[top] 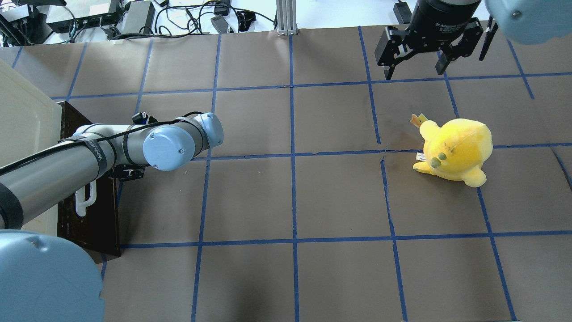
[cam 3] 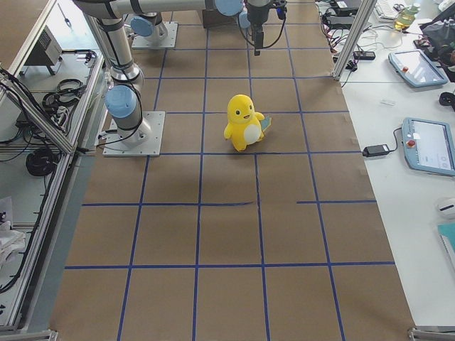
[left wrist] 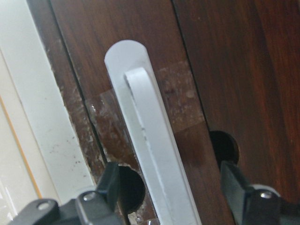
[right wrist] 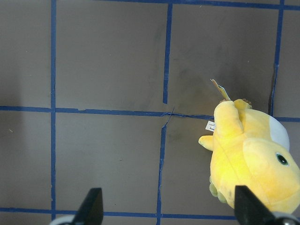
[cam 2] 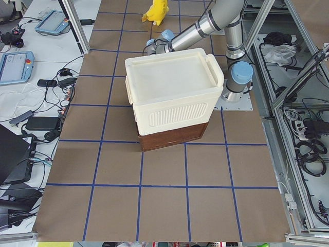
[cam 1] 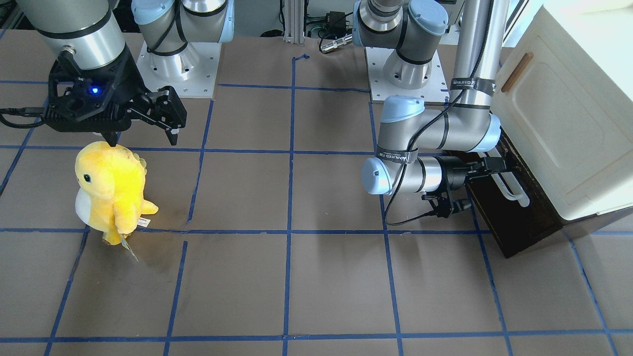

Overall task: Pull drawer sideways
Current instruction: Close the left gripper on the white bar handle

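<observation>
Your left gripper (left wrist: 171,187): jaws spread, white handle (left wrist: 143,122) of the drawer (left wrist: 225,70) between them, seemingly untouched. Your right gripper (right wrist: 168,206): jaws spread, yellow plush (right wrist: 253,159) well below and off to one side.

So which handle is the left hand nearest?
The white loop handle on the dark brown drawer; the open left hand straddles it. The small brown handle is on the cream door.
</observation>
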`<state>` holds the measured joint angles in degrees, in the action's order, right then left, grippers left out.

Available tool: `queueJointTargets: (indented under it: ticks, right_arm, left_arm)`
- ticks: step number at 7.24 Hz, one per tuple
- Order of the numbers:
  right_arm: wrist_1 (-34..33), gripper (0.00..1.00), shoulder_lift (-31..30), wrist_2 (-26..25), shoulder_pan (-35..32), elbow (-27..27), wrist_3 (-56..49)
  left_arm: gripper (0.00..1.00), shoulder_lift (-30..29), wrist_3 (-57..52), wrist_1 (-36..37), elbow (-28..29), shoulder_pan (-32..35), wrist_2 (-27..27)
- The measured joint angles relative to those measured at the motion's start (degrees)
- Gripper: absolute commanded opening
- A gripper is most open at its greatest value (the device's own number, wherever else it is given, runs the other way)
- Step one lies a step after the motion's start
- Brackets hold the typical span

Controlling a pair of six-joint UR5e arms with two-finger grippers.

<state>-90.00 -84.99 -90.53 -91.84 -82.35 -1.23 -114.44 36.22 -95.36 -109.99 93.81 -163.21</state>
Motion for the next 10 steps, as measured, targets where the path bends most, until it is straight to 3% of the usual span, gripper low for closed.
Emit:
queueJointTargets:
  ticks: [8, 10]
  right_arm:
    - [0.0, 1.00, 0.0, 0.0, 0.0, 0.0, 0.0]
    - [0.0, 1.00, 0.0, 0.0, 0.0, 0.0, 0.0]
  left_arm:
    - [0.45, -0.1, -0.1, 0.2, 0.2, 0.1, 0.0]
    - [0.44, -0.1, -0.2, 0.3, 0.2, 0.1, 0.0]
